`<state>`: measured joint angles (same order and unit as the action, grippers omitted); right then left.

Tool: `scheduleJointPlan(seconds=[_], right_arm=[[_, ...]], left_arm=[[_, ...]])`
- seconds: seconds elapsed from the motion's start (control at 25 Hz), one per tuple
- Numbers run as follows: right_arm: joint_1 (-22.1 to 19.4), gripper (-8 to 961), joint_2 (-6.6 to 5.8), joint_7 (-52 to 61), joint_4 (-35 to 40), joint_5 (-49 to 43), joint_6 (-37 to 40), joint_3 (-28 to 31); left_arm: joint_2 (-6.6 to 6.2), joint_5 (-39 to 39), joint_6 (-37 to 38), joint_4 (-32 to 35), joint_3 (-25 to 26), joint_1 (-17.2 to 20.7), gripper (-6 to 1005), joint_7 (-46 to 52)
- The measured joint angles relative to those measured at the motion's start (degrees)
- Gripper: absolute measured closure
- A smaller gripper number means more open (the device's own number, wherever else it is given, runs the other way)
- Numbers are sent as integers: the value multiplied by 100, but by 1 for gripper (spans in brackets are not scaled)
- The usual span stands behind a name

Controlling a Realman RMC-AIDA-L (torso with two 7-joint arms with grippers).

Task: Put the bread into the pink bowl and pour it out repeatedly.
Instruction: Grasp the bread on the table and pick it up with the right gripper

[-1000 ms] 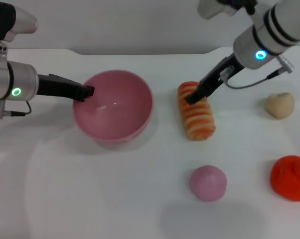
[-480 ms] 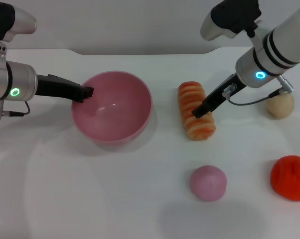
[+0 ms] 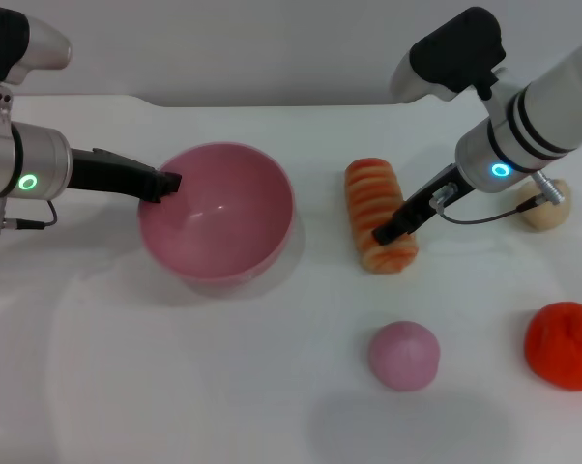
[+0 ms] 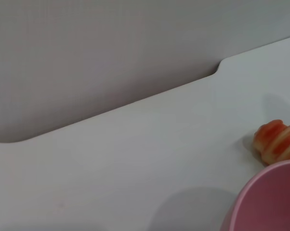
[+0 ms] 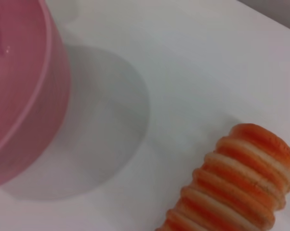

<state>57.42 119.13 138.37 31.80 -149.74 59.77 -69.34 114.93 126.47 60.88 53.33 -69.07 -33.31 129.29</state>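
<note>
Your right tool touches the striped orange-and-cream ridged toy bread lying on the white worktop; its opening can't be told. Your left tool grips the glossy pink plastic bowl's rim, arm reaching in low.

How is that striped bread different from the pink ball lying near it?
The bread is a long, ridged loaf striped orange-red and cream; the pink ball is round, smooth and one plain colour. The right gripper is down at the bread, while nothing is near the ball. Both lie on the white table, outside the pink bowl.
</note>
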Motion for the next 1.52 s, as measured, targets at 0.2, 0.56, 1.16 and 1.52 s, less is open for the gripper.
scheduleJointPlan(seconds=[0.2, 0.56, 1.16, 1.52], right_arm=[[-7, 328, 11, -8, -64, 192, -169, -151], [-18, 347, 21, -14, -167, 267, -379, -224], [-85, 436, 30, -30, -109, 370, -519, -362], [-83, 532, 31, -30, -84, 371, -520, -420]], left_arm=[[1, 0, 3, -13, 0, -13, 951, -50], [23, 0, 3, -18, 0, -17, 951, -62], [48, 0, 23, -14, 1, -1, 951, -61], [61, 0, 22, -14, 1, 26, 951, -62]])
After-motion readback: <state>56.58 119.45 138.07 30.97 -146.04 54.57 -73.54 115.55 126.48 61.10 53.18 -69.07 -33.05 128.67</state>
